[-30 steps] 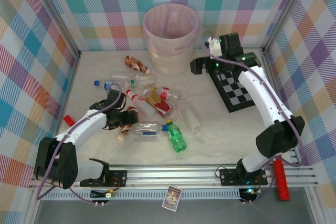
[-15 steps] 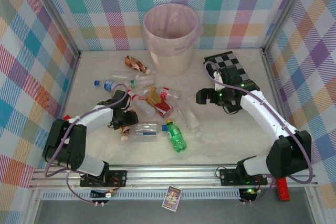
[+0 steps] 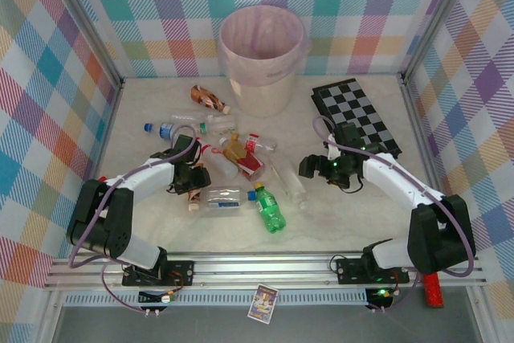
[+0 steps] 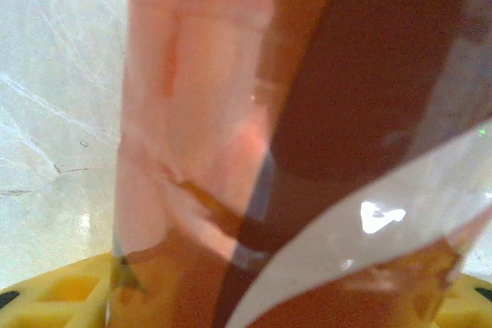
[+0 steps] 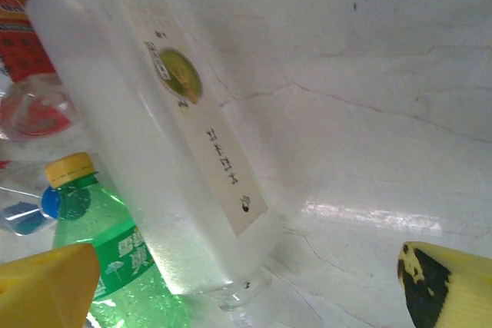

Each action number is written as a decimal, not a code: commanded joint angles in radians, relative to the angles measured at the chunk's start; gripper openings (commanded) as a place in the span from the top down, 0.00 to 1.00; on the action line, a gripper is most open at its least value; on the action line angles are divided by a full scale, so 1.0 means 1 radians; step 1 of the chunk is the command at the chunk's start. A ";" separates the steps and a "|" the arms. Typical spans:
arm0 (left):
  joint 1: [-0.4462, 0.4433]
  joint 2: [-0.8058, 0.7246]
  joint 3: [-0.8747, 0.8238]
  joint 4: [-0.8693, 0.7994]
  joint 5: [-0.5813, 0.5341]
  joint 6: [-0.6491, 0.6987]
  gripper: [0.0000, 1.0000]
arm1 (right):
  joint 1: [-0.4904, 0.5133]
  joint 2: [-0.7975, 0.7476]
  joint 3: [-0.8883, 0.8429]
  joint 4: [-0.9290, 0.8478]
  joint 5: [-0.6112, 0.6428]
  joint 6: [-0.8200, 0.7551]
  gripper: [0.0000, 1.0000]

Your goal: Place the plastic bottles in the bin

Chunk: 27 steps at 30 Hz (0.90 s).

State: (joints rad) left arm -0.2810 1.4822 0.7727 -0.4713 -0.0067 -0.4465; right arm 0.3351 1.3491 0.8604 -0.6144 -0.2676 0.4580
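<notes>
Several plastic bottles lie scattered left of the table's middle. My left gripper is shut on a brown-orange bottle that rests on the table; up close this bottle sits between the yellow fingers. My right gripper is open and low beside a clear bottle with a white label. That clear bottle lies ahead of the open right gripper, with a green bottle behind it. The bin, pale with a pink liner, stands at the back centre.
A checkerboard lies at the back right. The green bottle, a red-labelled one, a blue-capped one and a brown one surround the grippers. A red stick lies off the front rail.
My right arm swung from beside the bin, across the checkerboard, down to the clear bottle. My left jaws narrowed around the brown-orange bottle.
</notes>
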 commanded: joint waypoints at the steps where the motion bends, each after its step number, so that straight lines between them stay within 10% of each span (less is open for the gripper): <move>1: -0.003 -0.018 0.043 -0.039 -0.035 -0.008 0.47 | 0.010 0.011 -0.021 0.036 -0.013 0.033 0.01; 27: -0.003 -0.149 0.643 -0.255 0.048 0.127 0.66 | 0.029 0.059 -0.054 0.070 -0.028 0.064 0.01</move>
State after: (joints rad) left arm -0.2810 1.3102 1.3338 -0.7147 0.0288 -0.3672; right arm 0.3492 1.4151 0.8219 -0.5571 -0.2749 0.5133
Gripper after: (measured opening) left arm 0.537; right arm 0.992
